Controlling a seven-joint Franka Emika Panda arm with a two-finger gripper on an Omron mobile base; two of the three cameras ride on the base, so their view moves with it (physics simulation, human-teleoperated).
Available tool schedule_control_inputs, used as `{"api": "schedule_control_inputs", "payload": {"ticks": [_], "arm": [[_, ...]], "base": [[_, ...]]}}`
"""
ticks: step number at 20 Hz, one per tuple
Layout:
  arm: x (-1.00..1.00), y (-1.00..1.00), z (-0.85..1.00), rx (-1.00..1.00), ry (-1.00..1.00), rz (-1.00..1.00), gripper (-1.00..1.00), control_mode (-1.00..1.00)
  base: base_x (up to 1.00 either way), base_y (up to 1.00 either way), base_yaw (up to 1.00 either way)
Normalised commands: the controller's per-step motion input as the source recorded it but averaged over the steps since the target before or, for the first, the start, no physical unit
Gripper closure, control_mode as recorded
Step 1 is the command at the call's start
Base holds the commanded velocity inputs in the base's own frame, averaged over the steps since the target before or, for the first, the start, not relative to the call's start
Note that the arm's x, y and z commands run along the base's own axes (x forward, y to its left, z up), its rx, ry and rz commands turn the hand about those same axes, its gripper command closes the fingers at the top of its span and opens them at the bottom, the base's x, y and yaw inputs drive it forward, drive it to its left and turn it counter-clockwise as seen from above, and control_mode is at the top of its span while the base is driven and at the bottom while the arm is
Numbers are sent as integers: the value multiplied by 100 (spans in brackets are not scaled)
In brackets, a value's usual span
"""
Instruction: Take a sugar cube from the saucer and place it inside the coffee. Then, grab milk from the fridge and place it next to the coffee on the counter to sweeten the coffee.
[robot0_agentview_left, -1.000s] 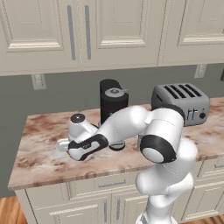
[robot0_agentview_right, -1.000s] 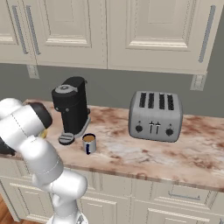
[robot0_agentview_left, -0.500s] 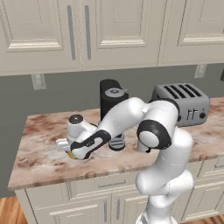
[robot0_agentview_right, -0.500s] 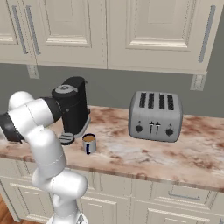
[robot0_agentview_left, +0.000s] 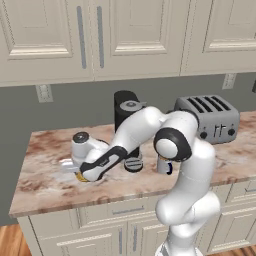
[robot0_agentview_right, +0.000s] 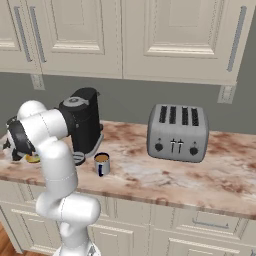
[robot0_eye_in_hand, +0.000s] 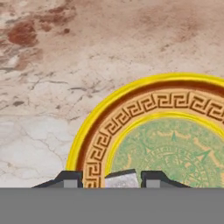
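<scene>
With gripper (robot0_eye_in_hand: 111, 180) down low over the saucer, the pale grey sugar cube (robot0_eye_in_hand: 121, 179) sits right btwn the two dark tips in hand view, tips close on either side of it. Looks like they're pinching in on the cube, but can't tell if contact is firm yet; treat the grip as unconfirmed.

Small round saucer w/ yellow-orange rim, key-pattern band and greenish centre (robot0_eye_in_hand: 131, 113) lies directly under the hand, cube near its rim. In left base view the saucer (robot0_agentview_left: 80, 177) peeks out under the wrist, near the counter's left end.

Pinkish-brown marbled stone counter (robot0_eye_in_hand: 87, 52) is bare round the saucer.

Next move turns on this: small silver-white mug of brown coffee (robot0_agentview_right: 101, 163) stands well apart from the saucer, to the robot's right, past the drip tray of the tall black coffee machine (robot0_agentview_right: 84, 122). My read: lift straight up first, then swing right, keeping in front of the machine base. Silver four-slot toaster (robot0_agentview_right: 177, 132) is further right, not in the path.
</scene>
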Motion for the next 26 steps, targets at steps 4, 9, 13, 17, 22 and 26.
{"api": "schedule_control_inputs", "payload": {"ticks": [4,9,13,17,22,26], "arm": [[-7,0,-7,0,0,-3,100,-100],[-1,-1,0,0,0,-1,100,-100],[-3,-7,4,0,0,0,100,-100],[-14,-41,32,1,-3,-6,100,-100],[-21,-71,49,1,-5,-6,100,-100],[-19,-87,54,6,0,-10,100,-100]], "base": [[0,0,0],[0,0,0],[0,0,0],[0,0,0],[0,0,0],[0,0,0]]}}
